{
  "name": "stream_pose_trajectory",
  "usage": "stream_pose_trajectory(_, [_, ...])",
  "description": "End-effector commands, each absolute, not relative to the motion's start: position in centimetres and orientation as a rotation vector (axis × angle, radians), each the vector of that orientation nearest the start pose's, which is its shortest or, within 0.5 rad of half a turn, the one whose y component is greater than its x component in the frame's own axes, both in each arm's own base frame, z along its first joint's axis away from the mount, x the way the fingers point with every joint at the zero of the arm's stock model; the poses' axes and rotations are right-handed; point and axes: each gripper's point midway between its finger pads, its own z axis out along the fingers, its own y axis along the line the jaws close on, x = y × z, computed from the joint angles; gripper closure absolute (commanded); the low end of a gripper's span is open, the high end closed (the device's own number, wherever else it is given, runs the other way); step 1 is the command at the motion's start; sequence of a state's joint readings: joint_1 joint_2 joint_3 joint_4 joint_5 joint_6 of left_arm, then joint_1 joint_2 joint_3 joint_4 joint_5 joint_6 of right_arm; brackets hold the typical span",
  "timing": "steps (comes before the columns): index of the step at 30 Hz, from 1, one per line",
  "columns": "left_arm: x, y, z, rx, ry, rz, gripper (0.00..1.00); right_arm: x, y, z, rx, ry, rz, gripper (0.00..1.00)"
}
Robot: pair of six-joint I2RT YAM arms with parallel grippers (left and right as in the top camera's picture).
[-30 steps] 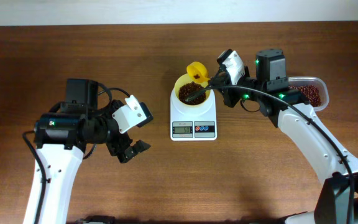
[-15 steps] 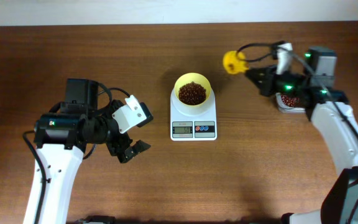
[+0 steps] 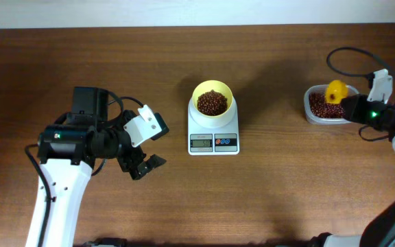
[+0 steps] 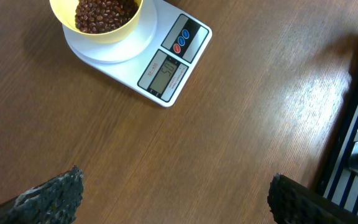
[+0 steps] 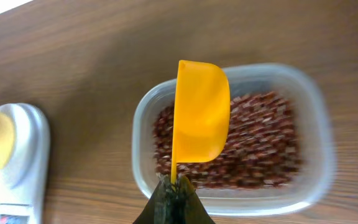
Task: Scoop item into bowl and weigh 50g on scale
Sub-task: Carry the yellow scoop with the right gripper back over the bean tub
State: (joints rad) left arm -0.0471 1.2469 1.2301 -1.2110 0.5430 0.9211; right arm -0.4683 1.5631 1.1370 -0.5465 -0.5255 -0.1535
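The right end effector [image 5: 174, 190] pinched the orange scoop [image 5: 199, 112], surely light, by its thin handle over loose beans [image 5: 260, 146] likely to spill, while the left end effector [image 4: 173, 199] gaped wide.

I see the small yellow bowl [image 3: 228, 94] sitting upright on the white scale [image 3: 213, 132], mid-table, nearer the far edge. Dark red-brown beans [image 3: 212, 103] make a heap inside it.

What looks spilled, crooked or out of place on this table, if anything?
Nothing stands out. The beans lie inside the bowl, which sits level on the scale, and inside the clear tub. No loose beans show on the table. The right gripper holds the orange scoop over the tub.
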Motion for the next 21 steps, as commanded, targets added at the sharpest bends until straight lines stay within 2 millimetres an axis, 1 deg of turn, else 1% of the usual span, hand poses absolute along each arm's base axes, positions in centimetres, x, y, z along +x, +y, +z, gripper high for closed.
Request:
stream_pose_trajectory(1, [25.0, -10.1, 21.5, 1.309, 2.194, -0.461, 0.01, 37.9, -12.3, 19.1, 0.135, 2.328, 0.108, 0.96])
stream_pose_trajectory(4, [25.0, -10.1, 21.5, 1.309, 2.194, -0.461, 0.01, 37.1, -12.5, 21.9, 0.101, 2.267, 0.028, 0.96])
stream_pose_trajectory(7, [25.0, -10.1, 21.5, 1.309, 2.194, -0.461, 0.01, 36.7, -12.2, 23.4, 0.061, 2.229, -0.005, 0.96])
stream_pose_trajectory(9, [25.0, -10.1, 21.5, 1.309, 2.194, -0.461, 0.01, 36.6, -12.4, 23.5, 0.052, 2.232, -0.034, 0.96])
stream_pose_trajectory(11, [25.0, -10.1, 21.5, 1.309, 2.194, -0.461, 0.01, 36.5, -11.8, 23.1, -0.067, 2.254, -0.086, 0.96])
stream_pose_trajectory(12, [25.0, -10.1, 21.5, 1.309, 2.194, -0.461, 0.01, 36.7, -11.5, 22.9, -0.116, 2.268, -0.136, 0.96])
stream_pose_trajectory(13, [25.0, -10.1, 21.5, 1.309, 2.194, -0.461, 0.01, 37.0, -10.7, 22.7, -0.190, 2.282, -0.214, 0.96])
stream_pose_trajectory(14, [25.0, -10.1, 21.5, 1.309, 2.194, -0.461, 0.01, 37.1, -10.5, 22.7, -0.216, 2.290, -0.258, 0.96])
stream_pose_trajectory(15, [25.0, -10.1, 21.5, 1.309, 2.194, -0.461, 0.01, 37.2, -10.4, 22.6, -0.235, 2.308, -0.346, 0.96])
stream_pose_trajectory(17, [25.0, -10.1, 21.5, 1.309, 2.194, -0.461, 0.01, 37.2, -10.0, 22.6, -0.248, 2.322, -0.441, 0.96])
stream_pose_trajectory(19, [25.0, -10.1, 21.5, 1.309, 2.194, -0.461, 0.01, 37.4, -9.4, 22.6, -0.268, 2.323, -0.492, 0.96])
stream_pose_trajectory(21, [25.0, -10.1, 21.5, 1.309, 2.194, -0.461, 0.01, 37.3, -9.3, 22.5, -0.271, 2.332, -0.503, 0.96])
